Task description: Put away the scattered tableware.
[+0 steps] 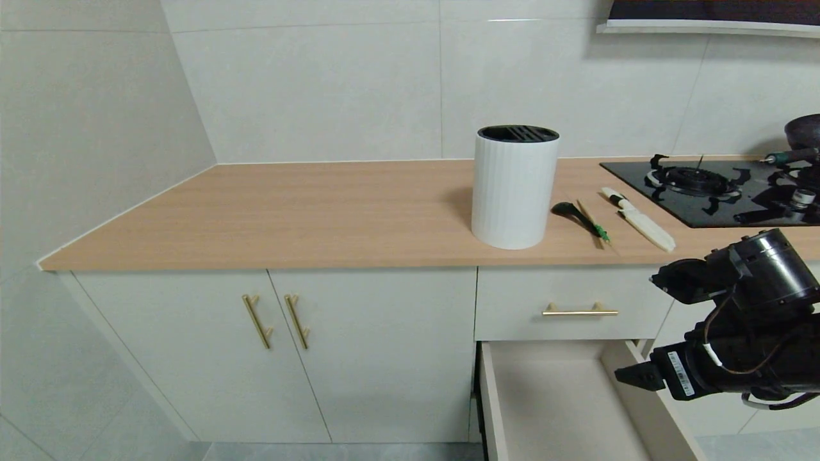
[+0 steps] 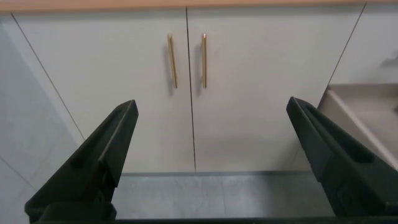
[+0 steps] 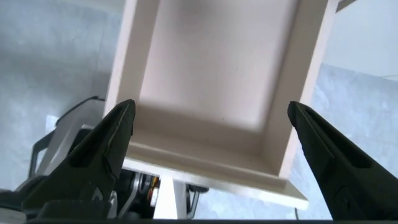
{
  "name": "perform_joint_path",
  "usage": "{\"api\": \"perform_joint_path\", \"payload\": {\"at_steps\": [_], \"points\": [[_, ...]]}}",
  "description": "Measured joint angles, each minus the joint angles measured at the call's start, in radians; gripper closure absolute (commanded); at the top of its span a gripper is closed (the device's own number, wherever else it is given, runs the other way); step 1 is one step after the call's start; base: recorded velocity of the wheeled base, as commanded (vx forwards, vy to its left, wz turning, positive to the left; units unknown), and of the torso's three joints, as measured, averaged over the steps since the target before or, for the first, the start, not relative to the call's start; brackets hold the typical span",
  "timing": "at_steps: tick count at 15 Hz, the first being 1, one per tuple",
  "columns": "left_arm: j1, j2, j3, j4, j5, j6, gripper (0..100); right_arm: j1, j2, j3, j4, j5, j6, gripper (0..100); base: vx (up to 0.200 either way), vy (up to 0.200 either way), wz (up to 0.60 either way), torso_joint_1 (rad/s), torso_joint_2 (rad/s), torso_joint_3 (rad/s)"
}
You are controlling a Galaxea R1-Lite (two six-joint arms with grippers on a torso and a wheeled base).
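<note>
1. Pale, large-tiled walls closed the far side and the left side, meeting in a corner at far left.
2. A wood-grain surface ran along the far wall.
3. Under it on the left stood two white cabinet doors with slim gold handles.
4. To the right sat a shut drawer with a gold bar, and below it an open drawer.
5. A black gas hob lay at far right beneath a hood.
6. The floor was grey tile.
</note>
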Motion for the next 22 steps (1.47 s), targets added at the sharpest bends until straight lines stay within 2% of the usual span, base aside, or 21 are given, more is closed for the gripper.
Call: {"api": "perform_joint_path", "payload": {"at_steps": [3, 6, 8, 10, 12, 15, 18, 22], "points": [[0.000, 0.000, 0.000, 0.001, 0.000, 0.000, 0, -0.004, 0.004, -0.029, -0.067, -0.001, -0.075, 0, 0.000, 0.000, 0.00, 0.041, -0.09, -0.058], [0.000, 0.000, 0.001, 0.001, 0.000, 0.000, 0, -0.022, 0.042, -0.213, -0.081, -0.002, -0.069, 0, 0.000, 0.000, 0.00, 0.000, 0.00, 0.000], [0.000, 0.000, 0.001, 0.001, 0.000, 0.000, 0, -0.031, 0.085, -0.391, -0.027, -0.006, -0.005, 0, 0.000, 0.000, 0.00, 0.000, 0.00, 0.000], [0.000, 0.000, 0.000, 0.001, 0.000, 0.000, 0, -0.035, 0.137, -0.542, 0.105, -0.012, 0.094, 0, 0.000, 0.000, 0.00, 0.000, 0.00, 0.000], [0.000, 0.000, 0.000, 0.001, 0.000, 0.000, 0, -0.050, 0.215, -0.647, 0.171, -0.020, 0.168, 0, 0.000, 0.000, 0.00, 0.000, 0.00, 0.000], [0.000, 0.000, 0.001, 0.001, 0.000, 0.000, 0, -0.096, 0.331, -0.726, 0.163, -0.050, 0.191, 0, 0.000, 0.000, 0.00, 0.000, 0.00, 0.000], [0.000, 0.000, 0.001, 0.001, 0.000, 0.000, 0, -0.132, 0.431, -0.750, 0.002, -0.130, 0.192, 0, 0.000, 0.000, 0.00, 0.000, 0.00, 0.000], [0.000, 0.000, 0.001, 0.001, 0.000, 0.000, 0, -0.156, 0.509, -0.768, -0.017, -0.154, 0.191, 0, 0.000, 0.000, 0.00, 0.000, 0.00, 0.000]]}}
